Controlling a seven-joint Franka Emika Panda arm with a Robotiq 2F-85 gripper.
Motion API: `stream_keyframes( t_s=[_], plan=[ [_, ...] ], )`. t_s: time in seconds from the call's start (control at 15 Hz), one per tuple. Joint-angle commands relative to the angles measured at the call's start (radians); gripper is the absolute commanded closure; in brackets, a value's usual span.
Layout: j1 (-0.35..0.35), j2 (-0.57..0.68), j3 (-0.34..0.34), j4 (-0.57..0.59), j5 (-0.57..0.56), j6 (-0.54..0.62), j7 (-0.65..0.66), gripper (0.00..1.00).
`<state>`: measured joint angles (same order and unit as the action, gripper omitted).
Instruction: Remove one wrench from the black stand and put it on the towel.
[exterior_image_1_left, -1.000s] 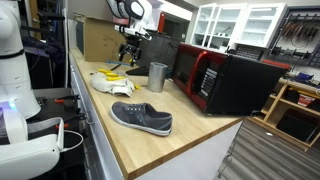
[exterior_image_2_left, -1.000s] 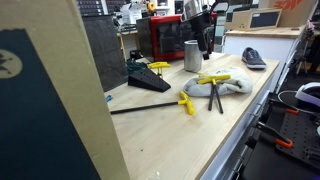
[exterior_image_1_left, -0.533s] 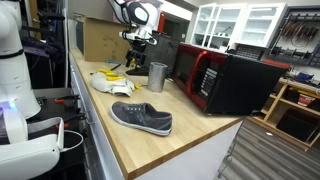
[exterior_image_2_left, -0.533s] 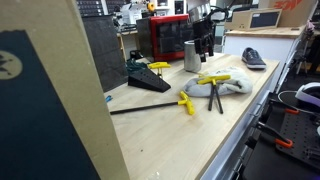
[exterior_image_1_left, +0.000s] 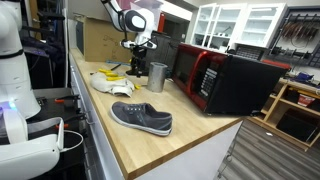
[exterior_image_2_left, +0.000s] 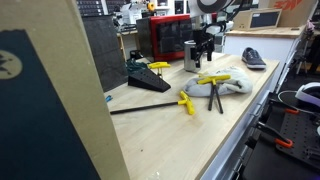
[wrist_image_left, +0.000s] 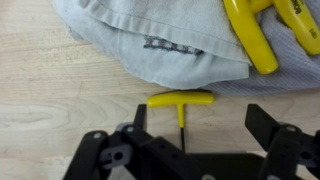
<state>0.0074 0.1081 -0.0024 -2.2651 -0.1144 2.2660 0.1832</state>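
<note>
So the Robotiq gripper hangs wide open with nothing in it. Right ahead of its fingertips, a yellow T-handle wrench lies on the wooden countertop, just short of the crumpled grey towel. Further out, more yellow-handled wrenches sit on that towel. The black wedge-shaped stand is well apart from the hand.

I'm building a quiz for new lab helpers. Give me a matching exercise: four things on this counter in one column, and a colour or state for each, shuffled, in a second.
Things
1. shoe
2. cup
3. microwave
4. towel

Colour or state
a. red door
b. yellow-handled wrenches lying on it
c. silvery metal
d. dark grey with a pale sole

Pairs: 1-d, 2-c, 3-a, 4-b
</note>
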Motion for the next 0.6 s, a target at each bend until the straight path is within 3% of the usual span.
stream_keyframes(
  t_s=[0.0,0.53],
  plan=[
    [0.007,0.026,-0.019,-0.028,-0.057,0.064,0.114,0.0],
    [0.015,0.069,-0.05,-0.024,-0.104,0.094,0.227,0.02]
  ],
)
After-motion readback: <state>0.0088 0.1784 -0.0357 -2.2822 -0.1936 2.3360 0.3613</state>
